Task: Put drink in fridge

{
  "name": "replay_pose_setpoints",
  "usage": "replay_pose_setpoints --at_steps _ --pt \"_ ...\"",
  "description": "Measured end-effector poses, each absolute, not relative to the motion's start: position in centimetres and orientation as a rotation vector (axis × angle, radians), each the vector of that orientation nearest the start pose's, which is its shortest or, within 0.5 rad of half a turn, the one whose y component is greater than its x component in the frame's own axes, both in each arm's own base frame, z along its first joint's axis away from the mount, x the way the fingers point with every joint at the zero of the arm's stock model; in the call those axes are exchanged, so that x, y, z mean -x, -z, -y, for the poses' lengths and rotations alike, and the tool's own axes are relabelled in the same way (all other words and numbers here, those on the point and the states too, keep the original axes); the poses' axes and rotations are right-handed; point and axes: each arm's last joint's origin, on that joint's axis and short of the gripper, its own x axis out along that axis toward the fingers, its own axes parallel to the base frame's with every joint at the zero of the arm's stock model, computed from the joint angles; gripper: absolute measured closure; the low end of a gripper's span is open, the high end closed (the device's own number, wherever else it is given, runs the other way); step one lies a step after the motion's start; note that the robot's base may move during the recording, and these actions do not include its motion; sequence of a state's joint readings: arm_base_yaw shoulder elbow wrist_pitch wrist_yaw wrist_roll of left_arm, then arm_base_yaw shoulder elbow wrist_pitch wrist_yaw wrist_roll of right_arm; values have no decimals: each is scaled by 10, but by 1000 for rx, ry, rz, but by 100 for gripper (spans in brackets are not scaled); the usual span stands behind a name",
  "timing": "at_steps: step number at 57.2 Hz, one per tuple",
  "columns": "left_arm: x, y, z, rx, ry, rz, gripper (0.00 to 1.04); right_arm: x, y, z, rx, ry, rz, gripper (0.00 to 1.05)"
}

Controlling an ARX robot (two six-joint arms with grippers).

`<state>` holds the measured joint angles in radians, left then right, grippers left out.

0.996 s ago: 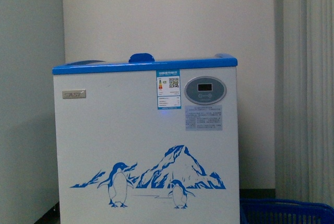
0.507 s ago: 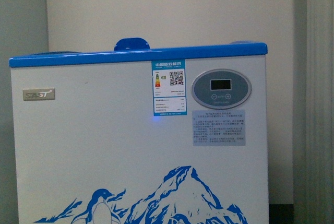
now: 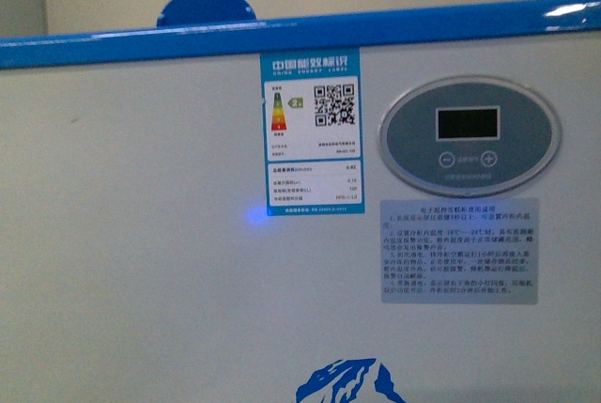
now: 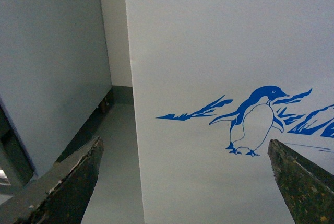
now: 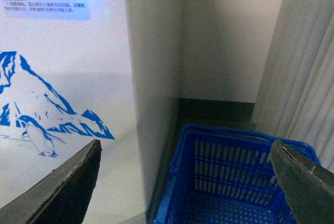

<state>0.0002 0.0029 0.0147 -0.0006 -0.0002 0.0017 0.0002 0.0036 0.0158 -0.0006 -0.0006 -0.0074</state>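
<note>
The fridge (image 3: 141, 234) fills the front view: a white chest freezer with a blue rim (image 3: 300, 32), a blue lid handle (image 3: 207, 8) and an oval grey control panel (image 3: 470, 135). Its white front with the penguin graphic shows in the left wrist view (image 4: 219, 51) and in the right wrist view (image 5: 62, 78). My left gripper (image 4: 185, 148) is open and empty, close in front of the fridge's lower front. My right gripper (image 5: 185, 148) is open and empty, at the fridge's right corner above a blue basket. The drink is out of view.
A blue plastic basket (image 5: 229, 177) stands on the floor right of the fridge. A pale curtain (image 5: 308, 51) hangs behind it. A grey cabinet side (image 4: 47, 62) stands left of the fridge, with a narrow strip of floor (image 4: 112, 161) between.
The front view has closed in on the fridge. Its front now fills the frame, and the penguins, floor and basket have dropped out of that view.
</note>
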Motion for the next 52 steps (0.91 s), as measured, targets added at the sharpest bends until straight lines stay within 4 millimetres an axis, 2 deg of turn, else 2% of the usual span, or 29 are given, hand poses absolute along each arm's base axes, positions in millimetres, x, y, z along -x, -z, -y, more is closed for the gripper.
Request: replay_pose_setpoints --at_steps 12,17,20,24,30,34,40,49,52 --pt "-97 -168 0 -2 0 10 8 -97 -168 0 -7 11 -10 8" --pt "-97 -168 0 -2 0 11 8 -101 -167 5 -116 176 -304 8" --pt "-97 -168 0 -2 0 10 8 -114 -164 12 -198 272 -452 8" --pt "-97 -168 0 -2 0 11 8 -129 -158 20 -267 343 -519 8" --pt "-97 -168 0 -2 0 11 8 -170 -142 44 -417 517 -614 8" --pt "-97 -168 0 -2 0 11 8 -200 -122 56 -494 602 -672 8" --pt "-97 -168 0 -2 0 11 8 -240 -71 70 -602 729 -828 8" --pt "-97 -168 0 -2 0 11 8 -280 1 79 -698 871 -968 8" --pt "-97 -168 0 -2 0 11 8 -287 16 79 -711 890 -993 8"
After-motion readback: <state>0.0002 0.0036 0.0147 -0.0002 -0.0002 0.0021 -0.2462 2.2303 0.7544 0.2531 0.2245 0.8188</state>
